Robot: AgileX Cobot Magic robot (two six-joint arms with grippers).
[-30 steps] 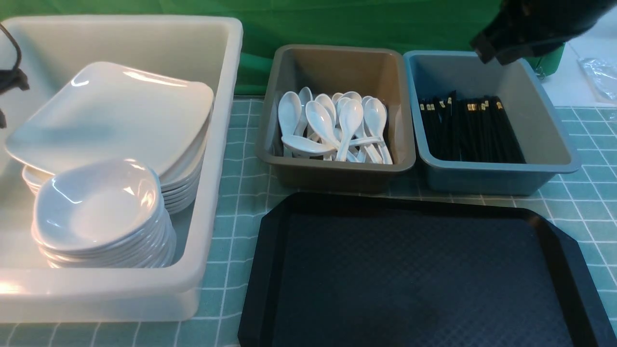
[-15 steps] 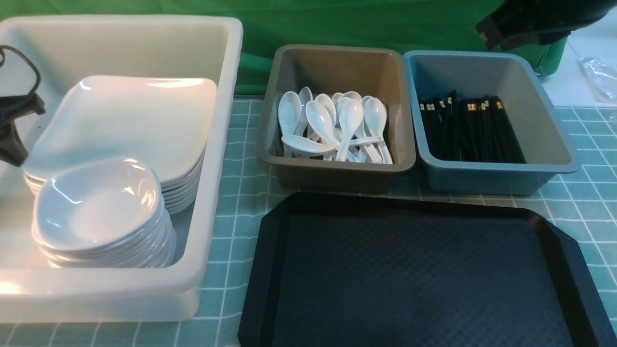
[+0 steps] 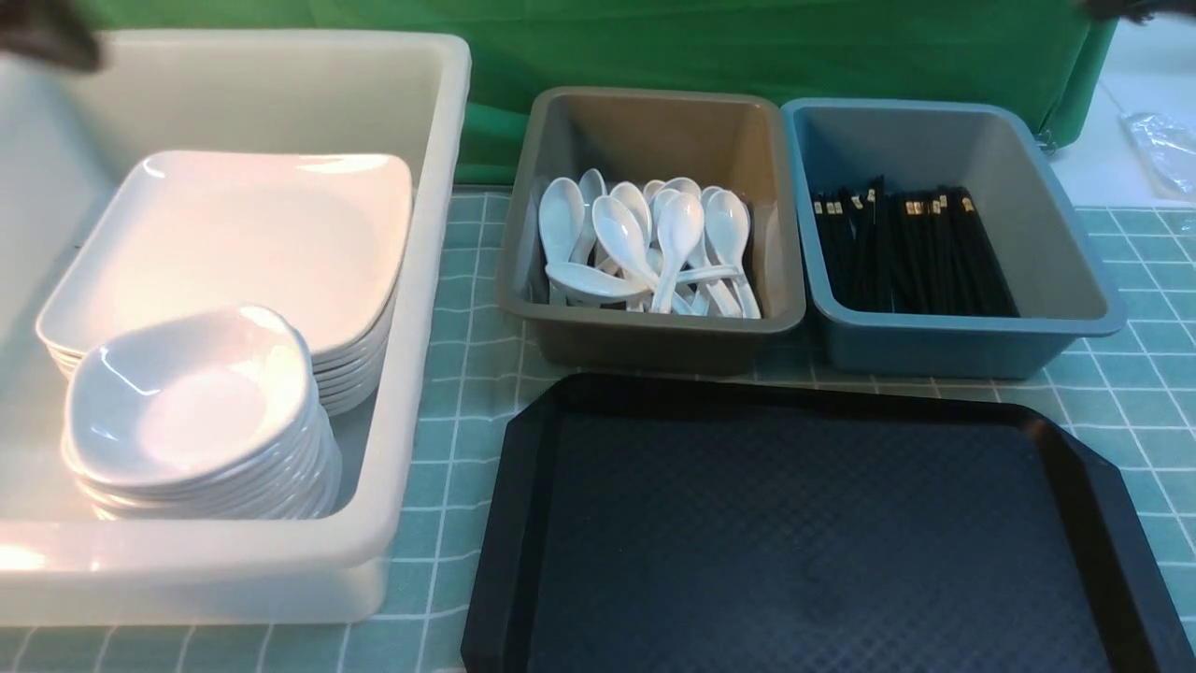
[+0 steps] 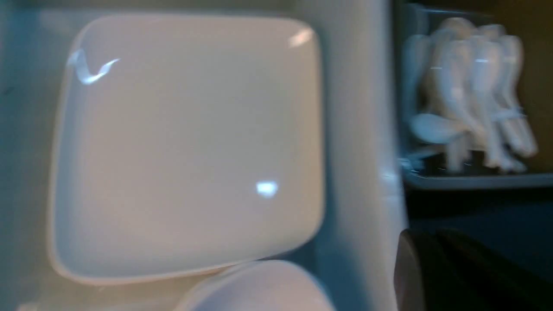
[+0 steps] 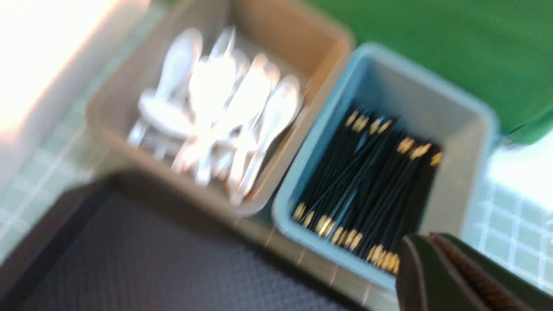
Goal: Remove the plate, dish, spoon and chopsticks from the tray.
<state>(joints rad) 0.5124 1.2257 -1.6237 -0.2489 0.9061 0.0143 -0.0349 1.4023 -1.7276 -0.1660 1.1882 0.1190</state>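
Observation:
The black tray (image 3: 804, 533) lies bare at the front; it also shows in the right wrist view (image 5: 129, 259). The large white plate (image 3: 234, 243) lies flat on top of a plate stack in the white tub (image 3: 411, 374), and fills the left wrist view (image 4: 185, 142). A stack of small dishes (image 3: 187, 402) stands in front of it. Spoons (image 3: 645, 248) fill the brown tub (image 3: 654, 121). Black chopsticks (image 3: 911, 252) lie in the blue-grey tub (image 3: 934, 140). My left gripper (image 4: 425, 235) is high above the white tub, shut and empty. My right gripper (image 5: 427, 239) is high above the blue-grey tub, shut and empty.
The tubs stand on a green checked cloth (image 3: 467, 374), with a green backdrop (image 3: 747, 47) behind them. Only dark slivers of my arms show at the top corners of the front view. A crumpled clear bag (image 3: 1163, 145) lies at the far right.
The plate, tilted a second ago, has settled flat on the stack. My left gripper has moved away from it and risen to the top left corner. My right arm has risen almost out of view.

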